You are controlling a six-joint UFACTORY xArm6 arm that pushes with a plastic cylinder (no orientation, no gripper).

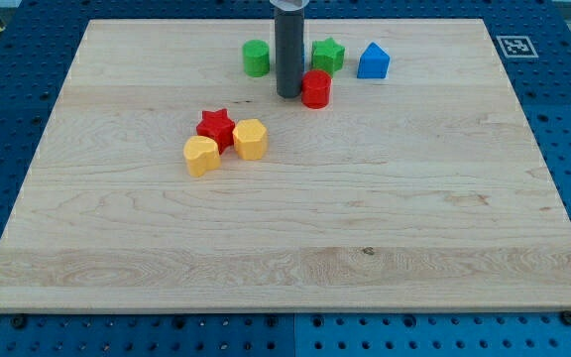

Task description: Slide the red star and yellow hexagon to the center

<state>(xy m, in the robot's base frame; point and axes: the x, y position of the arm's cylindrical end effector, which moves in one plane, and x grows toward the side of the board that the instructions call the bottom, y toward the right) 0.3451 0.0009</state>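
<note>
- my tip (289, 95) rests on the wooden board (444, 228), near the view's top edge, a bit left of the board's mid-line; rod rises straight up out of the view's top
- no claw on this arm, just the rod, so nothing is released, clenched or grasped; tip is bare
- red cylinder (316, 88) sits just right of the tip, touching or nearly so; can't tell which
- green cylinder (256, 58) is up and to the left of the tip, near, w/ a small gap
- green star (328, 54) is up and to the right of the tip, just above the red cylinder, partly beside the rod
- blue block (373, 61), house-like shape w/ a peaked top, is further right of the tip, past the green star, apart from it
- red star (216, 128) lies below and left of the tip, well apart from it, toward the board's left-centre
- yellow hexagon (250, 139) sits just right of the red star, touching it; closest of that cluster to the tip, still well apart
- 2nd yellow block (201, 156), rounded heart-like shape, is just below-left of the red star, touching it; farthest of the three from the tip
- blue pegboard table (8, 89) surrounds the board; a square marker tag (513, 46) sits at the board's top-right corner, far right of the tip
</note>
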